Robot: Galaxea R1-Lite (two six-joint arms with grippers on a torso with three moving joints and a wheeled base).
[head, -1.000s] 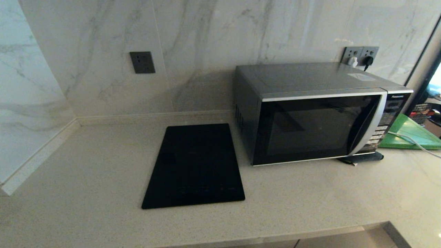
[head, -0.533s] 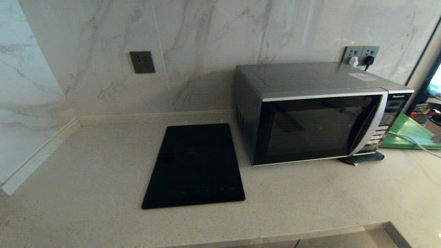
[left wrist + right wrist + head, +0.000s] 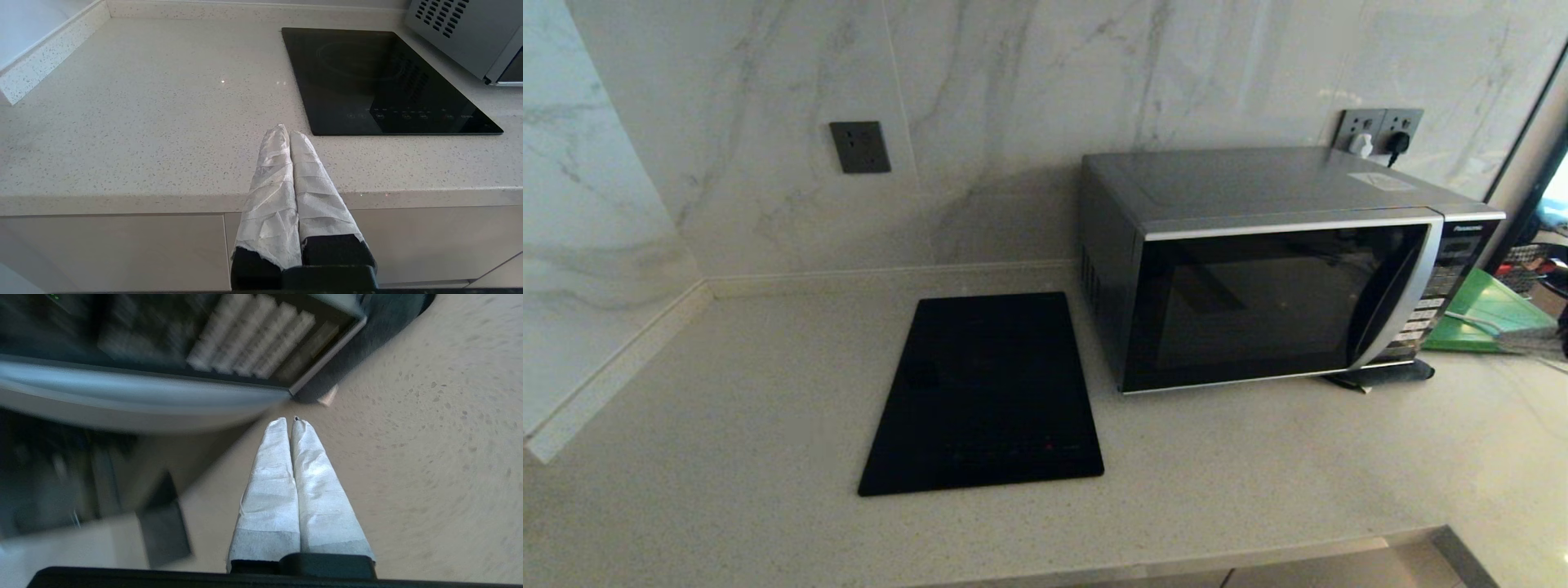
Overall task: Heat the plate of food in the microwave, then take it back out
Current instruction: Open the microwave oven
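Observation:
The silver-grey microwave point(image 3: 1258, 278) stands at the back right of the counter with its dark glass door closed and its curved handle point(image 3: 1401, 302) beside the button panel point(image 3: 1437, 286). No plate of food shows in any view. My right gripper point(image 3: 1535, 343) comes in at the right edge, just right of the microwave's panel and low over the counter. In the right wrist view it point(image 3: 289, 421) is shut and empty, pointing at the microwave's lower corner point(image 3: 245, 339). My left gripper point(image 3: 286, 131) is shut and empty over the counter's front edge, left of the cooktop.
A flat black glass cooktop point(image 3: 984, 392) lies left of the microwave. A green board point(image 3: 1494, 314) with a white cable across it lies right of the microwave. A dark pad point(image 3: 1384, 374) sticks out under the microwave's right front corner. Marble walls close the back and left.
My right gripper has entered the head view at the right edge, moving left toward the microwave's panel side. The microwave and cooktop have not moved.

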